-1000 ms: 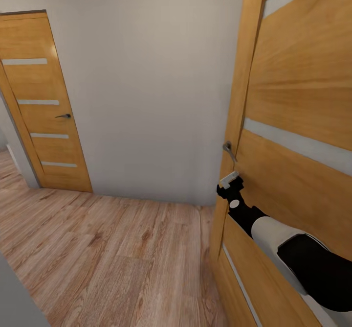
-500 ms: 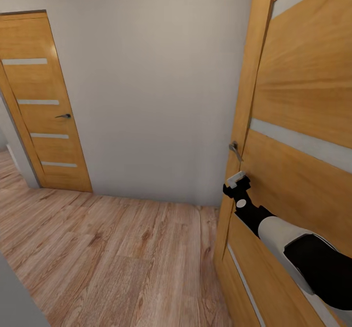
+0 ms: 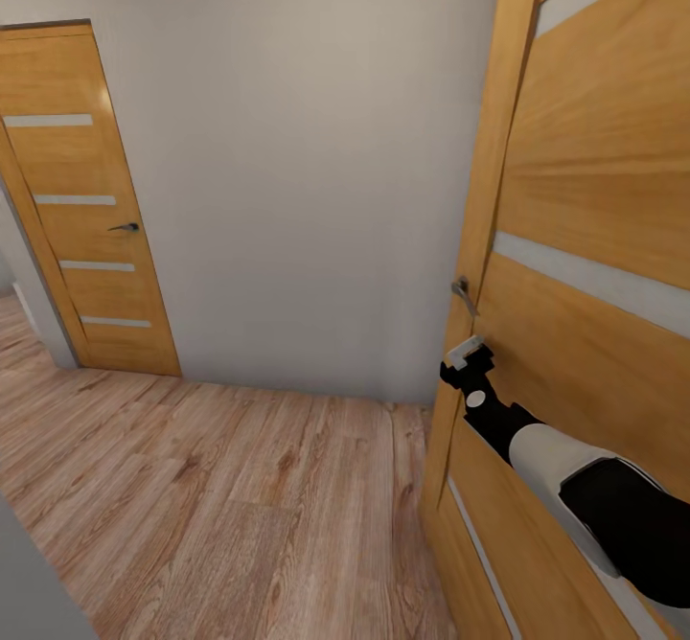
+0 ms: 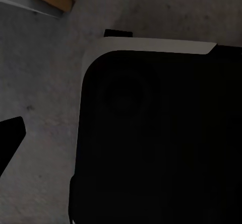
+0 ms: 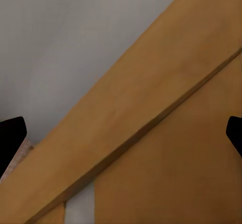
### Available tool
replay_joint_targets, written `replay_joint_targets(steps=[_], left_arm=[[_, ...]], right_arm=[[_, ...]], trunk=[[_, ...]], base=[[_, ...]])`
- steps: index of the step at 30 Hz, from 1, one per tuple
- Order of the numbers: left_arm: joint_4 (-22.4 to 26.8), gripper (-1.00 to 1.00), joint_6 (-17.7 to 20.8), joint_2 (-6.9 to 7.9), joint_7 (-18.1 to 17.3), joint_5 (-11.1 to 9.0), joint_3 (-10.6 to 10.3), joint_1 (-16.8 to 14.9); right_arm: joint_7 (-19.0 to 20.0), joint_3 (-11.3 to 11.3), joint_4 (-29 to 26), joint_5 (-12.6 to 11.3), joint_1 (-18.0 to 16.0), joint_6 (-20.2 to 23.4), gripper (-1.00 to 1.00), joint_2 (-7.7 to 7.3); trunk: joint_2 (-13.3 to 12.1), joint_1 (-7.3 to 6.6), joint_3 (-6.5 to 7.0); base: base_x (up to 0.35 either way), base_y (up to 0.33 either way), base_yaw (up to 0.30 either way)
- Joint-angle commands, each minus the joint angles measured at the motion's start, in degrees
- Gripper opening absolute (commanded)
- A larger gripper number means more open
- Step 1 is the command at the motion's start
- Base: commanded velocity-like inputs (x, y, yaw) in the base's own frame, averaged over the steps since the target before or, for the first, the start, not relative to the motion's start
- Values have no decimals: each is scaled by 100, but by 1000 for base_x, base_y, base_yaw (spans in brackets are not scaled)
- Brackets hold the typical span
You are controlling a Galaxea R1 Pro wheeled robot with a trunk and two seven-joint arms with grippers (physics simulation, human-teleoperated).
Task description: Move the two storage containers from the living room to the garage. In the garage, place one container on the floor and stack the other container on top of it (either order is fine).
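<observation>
Against the near door (image 3: pixel 585 238), at the head view's right, the right gripper (image 3: pixel 467 353) sits just below the handle (image 3: pixel 462 292); its jaws are spread wide, both tips at the edges of the right wrist view. Beyond lie a wood floor (image 3: pixel 220 487), a grey wall (image 3: pixel 297 161) and a second door (image 3: pixel 81 199). The left gripper's (image 4: pixel 10 138) jaws cannot be judged. No containers are seen.

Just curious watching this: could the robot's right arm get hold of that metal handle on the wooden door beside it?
Probably yes: the right gripper sits just below the door handle, nothing between them.
</observation>
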State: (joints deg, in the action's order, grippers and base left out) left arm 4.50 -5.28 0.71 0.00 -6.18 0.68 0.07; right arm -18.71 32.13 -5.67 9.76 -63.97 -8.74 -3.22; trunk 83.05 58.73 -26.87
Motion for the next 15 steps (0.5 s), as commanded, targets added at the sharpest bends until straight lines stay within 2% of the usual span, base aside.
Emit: replay_joint_targets(steps=[1,15], left_arm=[[7,100,-8,0,0,-50,2,2],[7,100,-8,0,0,-50,2,2]], right_arm=[[-31,-207,13,18,-2,-9,100,-5],[-104,-198,13,24,-2,-38,100,-12]], trunk=[[3,0,-6],[3,0,-6]], base=[[6,0,0],[133,0,0]])
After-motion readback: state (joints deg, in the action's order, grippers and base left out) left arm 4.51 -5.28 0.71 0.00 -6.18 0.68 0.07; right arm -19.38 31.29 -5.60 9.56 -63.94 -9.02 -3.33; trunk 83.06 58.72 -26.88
